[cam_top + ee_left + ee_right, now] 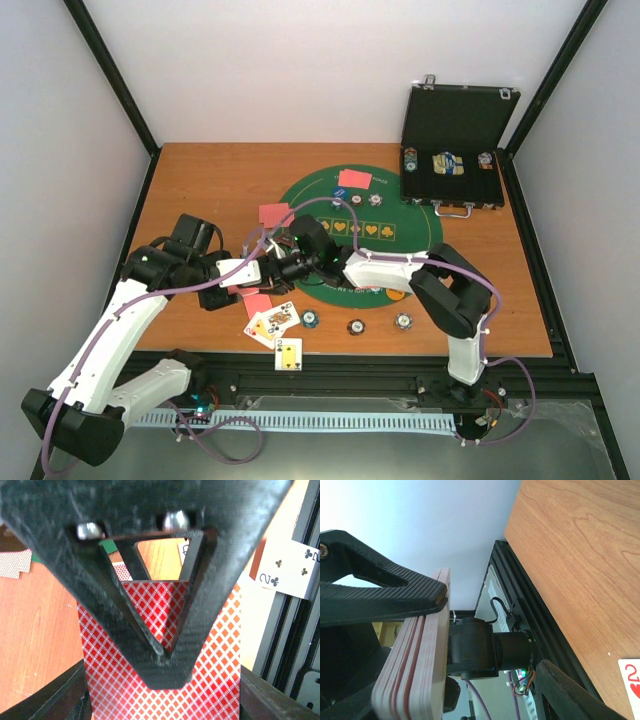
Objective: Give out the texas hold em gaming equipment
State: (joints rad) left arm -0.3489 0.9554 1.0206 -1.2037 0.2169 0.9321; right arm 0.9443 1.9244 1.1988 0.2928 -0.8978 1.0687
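Left wrist — fingers [125,615] hide card [216,680] middle, possibly touching it

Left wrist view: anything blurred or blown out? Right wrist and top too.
Left wrist: the right end effector's finger fills much of the frame, dark and slightly soft, while the card deck behind it is sharper. Right wrist: wall blown out to pale blue, table grain crisp. Top external: even light, soft shadows, no glare.

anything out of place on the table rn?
Yes: one face-up card lies past the table's near edge, hanging over the black rail, apart from the other face-up cards. Nothing looks spilled or damaged.
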